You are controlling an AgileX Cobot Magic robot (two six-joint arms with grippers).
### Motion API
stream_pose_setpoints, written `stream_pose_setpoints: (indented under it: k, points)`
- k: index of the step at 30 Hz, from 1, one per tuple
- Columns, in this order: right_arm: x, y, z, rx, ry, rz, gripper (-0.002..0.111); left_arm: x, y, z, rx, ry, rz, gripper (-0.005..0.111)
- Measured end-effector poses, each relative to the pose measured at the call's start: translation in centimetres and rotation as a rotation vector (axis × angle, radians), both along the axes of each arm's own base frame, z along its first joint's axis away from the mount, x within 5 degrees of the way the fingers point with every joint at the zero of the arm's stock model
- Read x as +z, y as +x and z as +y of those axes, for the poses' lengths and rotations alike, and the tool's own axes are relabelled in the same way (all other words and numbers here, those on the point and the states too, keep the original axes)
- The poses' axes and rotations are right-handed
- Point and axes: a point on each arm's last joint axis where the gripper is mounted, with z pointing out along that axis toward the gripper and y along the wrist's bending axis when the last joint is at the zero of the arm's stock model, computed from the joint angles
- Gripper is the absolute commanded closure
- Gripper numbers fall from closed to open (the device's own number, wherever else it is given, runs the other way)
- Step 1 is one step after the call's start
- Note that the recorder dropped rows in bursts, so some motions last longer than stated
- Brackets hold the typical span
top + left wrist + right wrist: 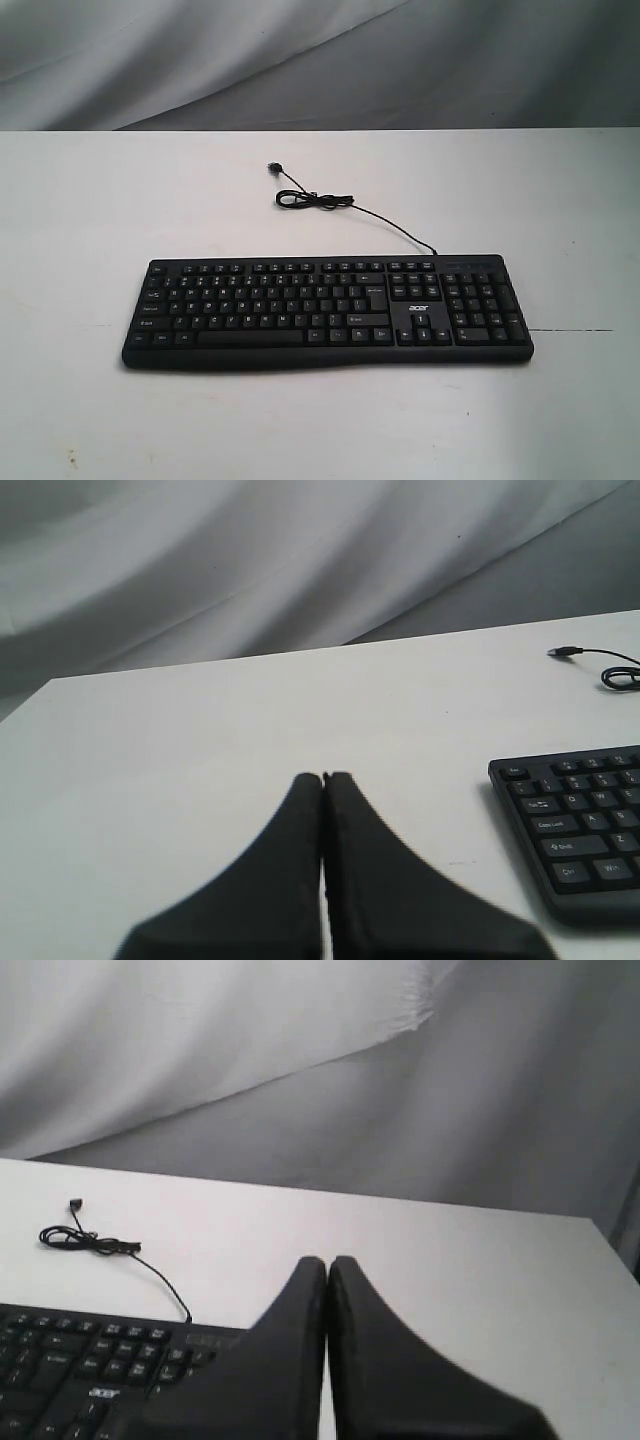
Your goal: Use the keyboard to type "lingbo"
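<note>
Left claw (323, 777) fingers pressed together, right claw (327, 1260) fingers likewise closed, both pointing forward

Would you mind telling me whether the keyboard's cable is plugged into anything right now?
Unplugged: the cable runs from the keyboard and its plug lies loose on the table.

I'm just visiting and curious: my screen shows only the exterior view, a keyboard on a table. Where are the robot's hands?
Observer: The left wrist view shows the left hand, fingers pressed shut.
Operator: Touching the keyboard?
Observer: No, the keyboard lies apart from it, only its Ctrl end in sight.
Operator: And the other?
Observer: The right hand is shut too, the acer logo end showing beside it.
</note>
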Motion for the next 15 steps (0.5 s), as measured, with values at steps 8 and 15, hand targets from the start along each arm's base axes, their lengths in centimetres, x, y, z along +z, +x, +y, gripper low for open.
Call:
stream_pose_setpoints:
  k: [8,15]
  points:
    - [-2.8,0.2,0.0,0.0,-0.006,0.085,0.108,0.0,0.0,0.0,0.0,0.0,0.0,0.107]
    - [-4.4,0.2,0.0,0.0,-0.01,0.135,0.108,0.0,0.0,0.0,0.0,0.0,0.0,0.107]
